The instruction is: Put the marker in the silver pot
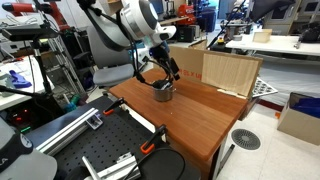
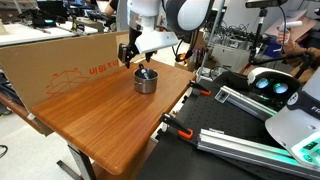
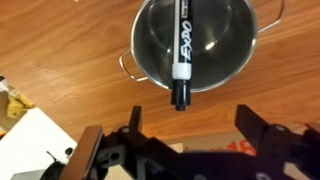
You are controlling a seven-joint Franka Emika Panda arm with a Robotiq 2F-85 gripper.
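The silver pot [image 3: 195, 45] stands on the wooden table, round and shiny with two small side handles. The black marker [image 3: 183, 50] with a white label band rests in the pot, its capped end sticking out over the near rim. My gripper [image 3: 190, 122] is open and empty, just above and beside the pot, its two dark fingers apart with the marker's end between them but not touching. In both exterior views the gripper [image 1: 163, 72] [image 2: 138, 60] hovers close over the pot [image 1: 163, 92] [image 2: 146, 82].
The wooden table [image 1: 190, 115] [image 2: 100, 120] has a cardboard box [image 1: 228, 70] at its far side, shown as a long cardboard wall [image 2: 60, 65] behind the pot. Black equipment with orange clamps [image 1: 150, 145] lies past the table's edge.
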